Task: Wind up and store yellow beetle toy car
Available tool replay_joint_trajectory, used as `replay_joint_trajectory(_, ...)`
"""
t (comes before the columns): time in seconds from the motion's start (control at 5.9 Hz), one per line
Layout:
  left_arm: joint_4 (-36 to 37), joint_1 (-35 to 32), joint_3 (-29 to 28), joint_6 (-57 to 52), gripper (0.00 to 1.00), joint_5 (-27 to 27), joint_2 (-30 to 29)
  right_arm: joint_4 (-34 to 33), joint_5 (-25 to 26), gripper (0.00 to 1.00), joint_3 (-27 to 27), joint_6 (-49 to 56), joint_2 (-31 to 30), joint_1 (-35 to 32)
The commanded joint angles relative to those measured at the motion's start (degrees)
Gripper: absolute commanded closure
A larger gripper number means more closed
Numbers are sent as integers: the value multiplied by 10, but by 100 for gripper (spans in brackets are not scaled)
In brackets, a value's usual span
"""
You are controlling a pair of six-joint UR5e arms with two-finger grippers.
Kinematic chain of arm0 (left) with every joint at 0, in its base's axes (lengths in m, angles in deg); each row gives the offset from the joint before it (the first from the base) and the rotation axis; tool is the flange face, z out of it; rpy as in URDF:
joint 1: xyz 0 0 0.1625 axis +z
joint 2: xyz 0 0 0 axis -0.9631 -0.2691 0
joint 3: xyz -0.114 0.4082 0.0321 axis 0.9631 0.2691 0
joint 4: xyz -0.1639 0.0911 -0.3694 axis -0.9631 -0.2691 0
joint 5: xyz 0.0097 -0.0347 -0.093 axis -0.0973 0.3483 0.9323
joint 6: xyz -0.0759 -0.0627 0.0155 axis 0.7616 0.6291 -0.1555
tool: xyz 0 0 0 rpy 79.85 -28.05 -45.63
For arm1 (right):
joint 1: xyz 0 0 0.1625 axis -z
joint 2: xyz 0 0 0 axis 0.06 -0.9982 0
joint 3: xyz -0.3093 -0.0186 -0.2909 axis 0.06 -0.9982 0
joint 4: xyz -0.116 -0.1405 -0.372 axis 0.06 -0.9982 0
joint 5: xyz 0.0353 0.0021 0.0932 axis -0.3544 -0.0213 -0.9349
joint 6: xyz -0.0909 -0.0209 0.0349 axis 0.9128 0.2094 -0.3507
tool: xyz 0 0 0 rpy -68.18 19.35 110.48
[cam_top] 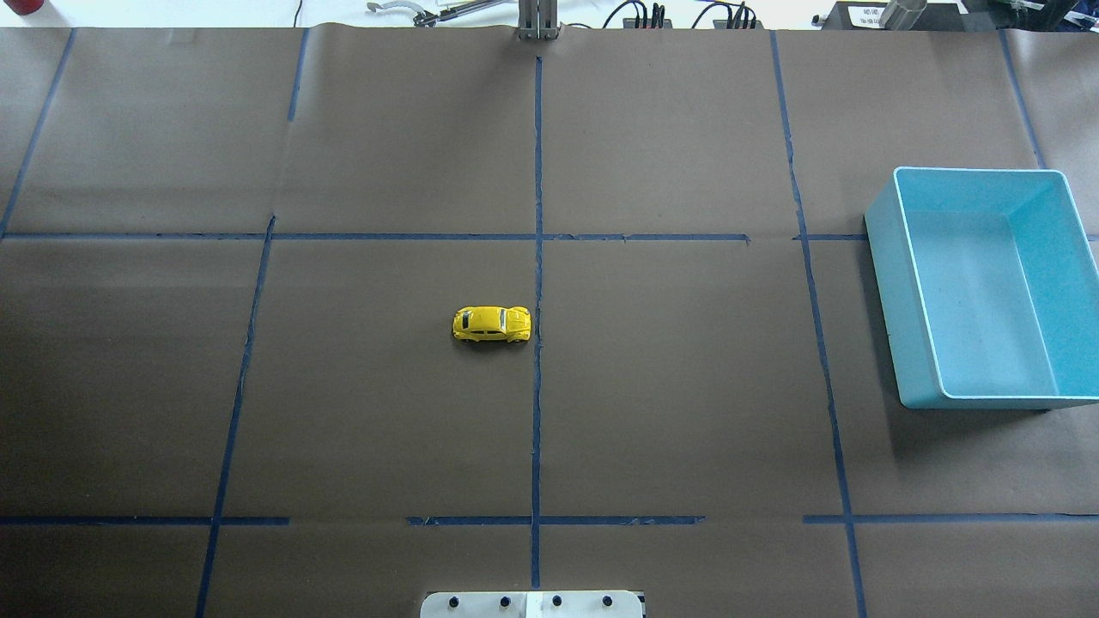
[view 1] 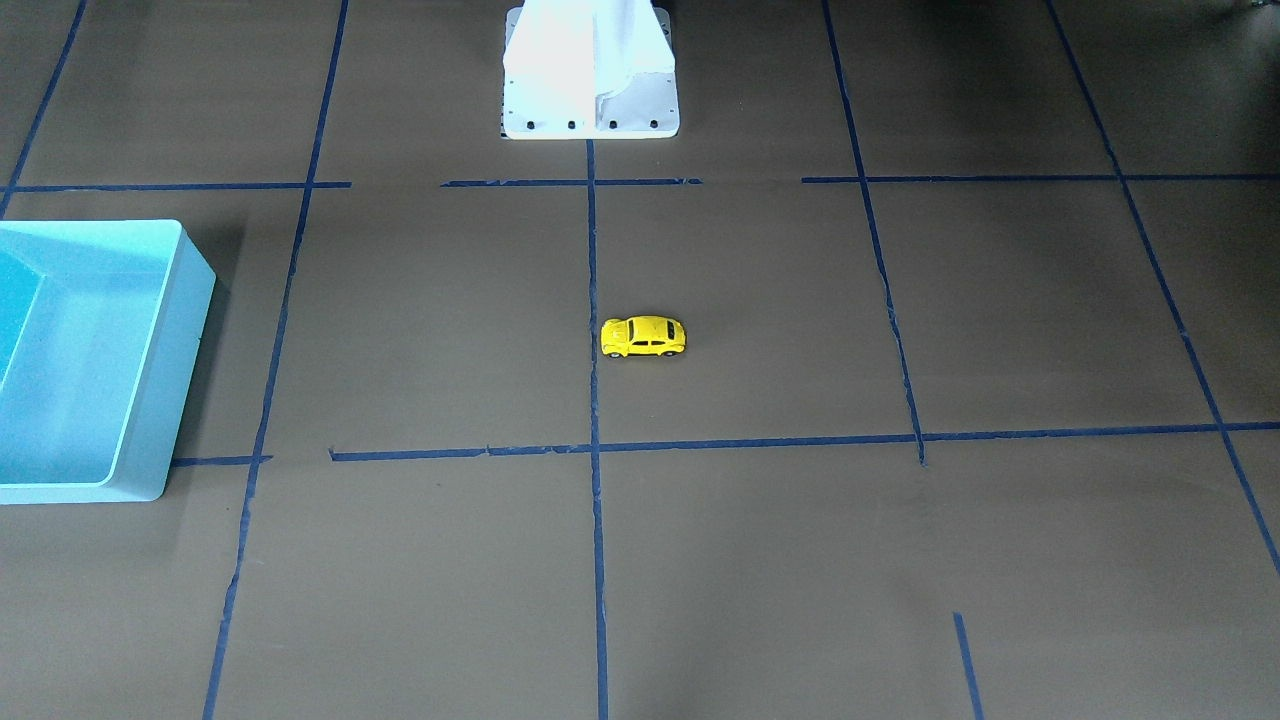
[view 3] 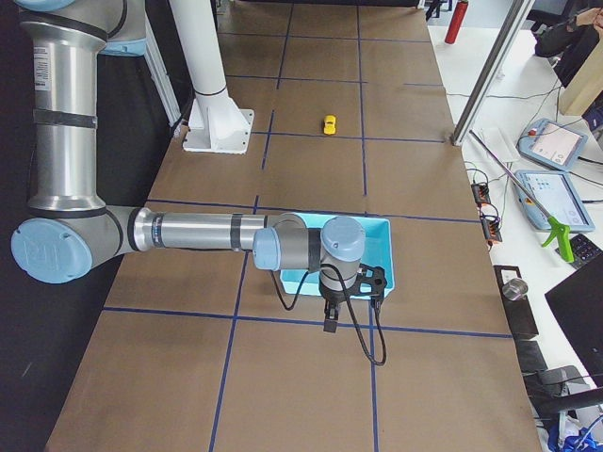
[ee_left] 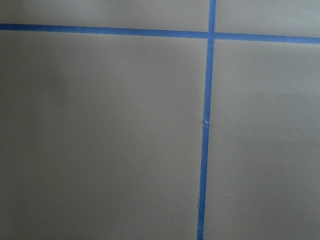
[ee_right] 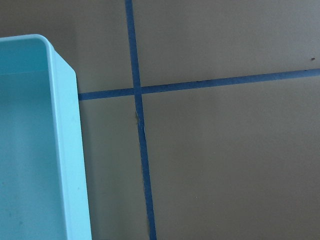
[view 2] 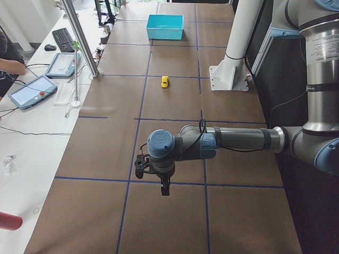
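Note:
The yellow beetle toy car (view 1: 643, 337) stands on its wheels at the table's middle, beside the centre blue tape line; it also shows in the overhead view (cam_top: 491, 324) and small in both side views (view 2: 164, 81) (view 3: 329, 124). The light blue bin (cam_top: 912, 292) stands empty at the robot's right. My left gripper (view 2: 164, 189) hangs over the table's left end, far from the car. My right gripper (view 3: 330, 323) hangs beside the bin's outer edge (ee_right: 70, 150). Both show only in side views, so I cannot tell whether they are open or shut.
The table is covered in brown paper with blue tape lines. The robot's white base (view 1: 590, 90) stands at the table's near edge. Tablets, a keyboard and cables lie on the white bench beyond the far edge (view 2: 32, 90).

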Motion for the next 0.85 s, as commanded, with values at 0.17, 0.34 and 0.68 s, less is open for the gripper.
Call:
replay_joint_trajectory(0.17,-2,0,4,1,0,2,-2,-1,-2,0,0,0,0,1)
replay_joint_trajectory(0.34,-2,0,9,1,0,4,-4,-1,-1,0,0,0,0,0)
replay_joint_trajectory(0.68,-5,3,11,0,0,3,-25,-2,-1,0,-1,0,0,0)
